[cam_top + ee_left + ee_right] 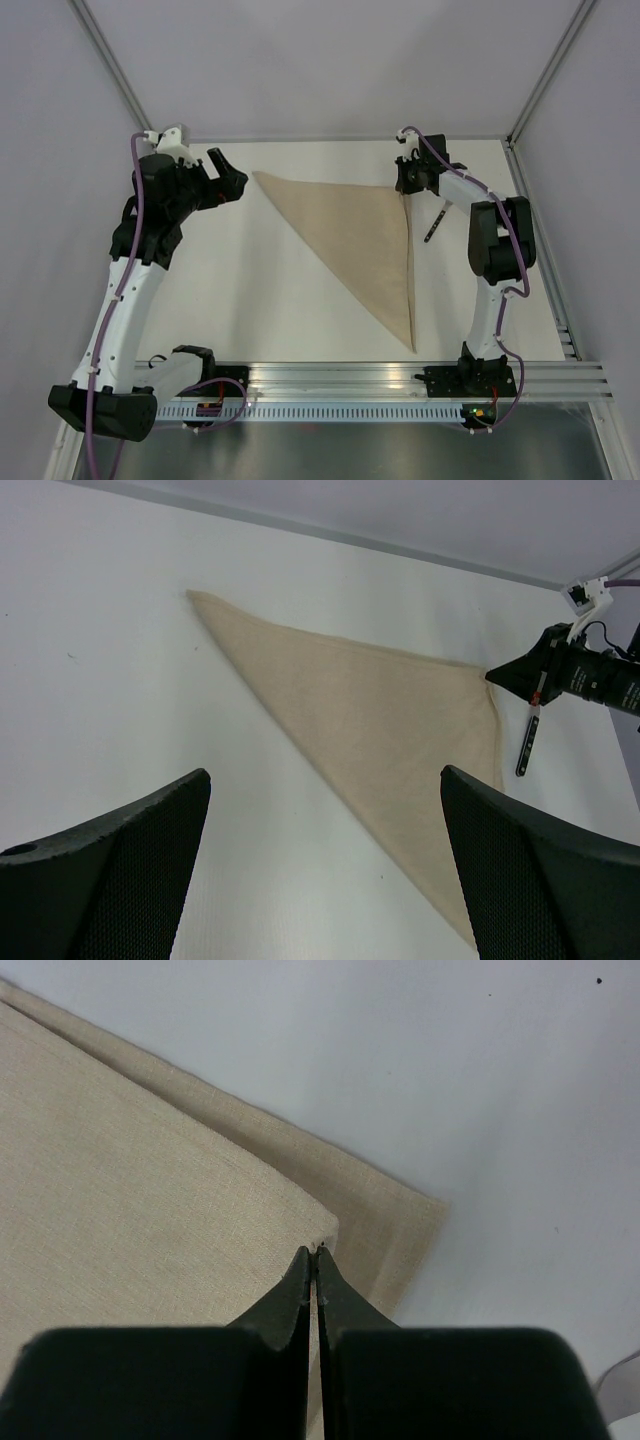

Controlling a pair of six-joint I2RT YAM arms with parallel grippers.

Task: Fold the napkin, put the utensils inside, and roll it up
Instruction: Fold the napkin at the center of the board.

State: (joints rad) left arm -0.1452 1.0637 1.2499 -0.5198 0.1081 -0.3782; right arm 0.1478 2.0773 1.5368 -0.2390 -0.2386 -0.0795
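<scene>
The napkin point(365, 235) lies folded into a tan triangle in the middle of the table, long point toward the near edge. My right gripper point(405, 190) is shut, its tips pinching the far right corner of the napkin's point(130, 1160) top layer, low over the cloth; the lower layer sticks out a little past it. A fork with a thin black handle point(434, 222) lies on the table just right of that corner, its tines hidden by the arm. My left gripper point(225, 170) stands open and empty off the napkin's point(380, 720) far left corner.
White walls close the table at the back and sides, with a metal post point(545, 75) at the far right corner. An aluminium rail point(340, 385) with both arm bases runs along the near edge.
</scene>
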